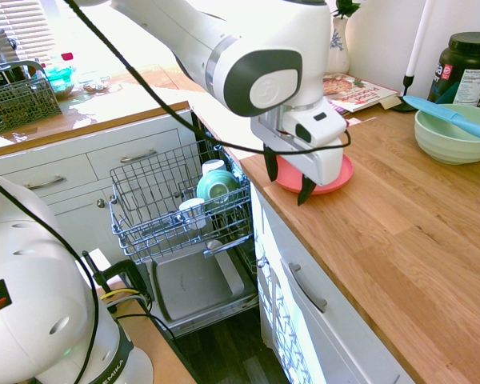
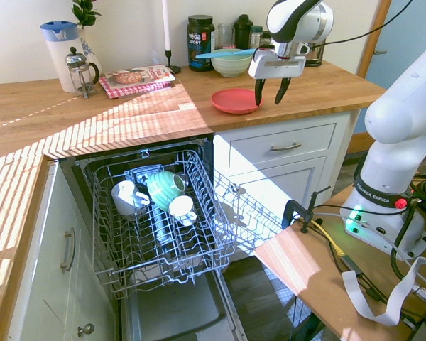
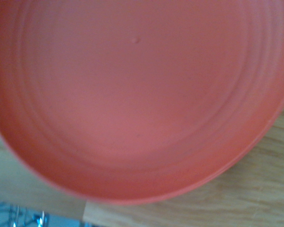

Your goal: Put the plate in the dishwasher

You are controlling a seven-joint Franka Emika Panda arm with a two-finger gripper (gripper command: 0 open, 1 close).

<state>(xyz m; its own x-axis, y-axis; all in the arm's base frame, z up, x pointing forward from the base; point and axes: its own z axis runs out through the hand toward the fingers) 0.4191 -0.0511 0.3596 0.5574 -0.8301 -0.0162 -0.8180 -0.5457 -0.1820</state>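
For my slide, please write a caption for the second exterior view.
Open gripper hovers at the plate on the counter; dishwasher stands open.
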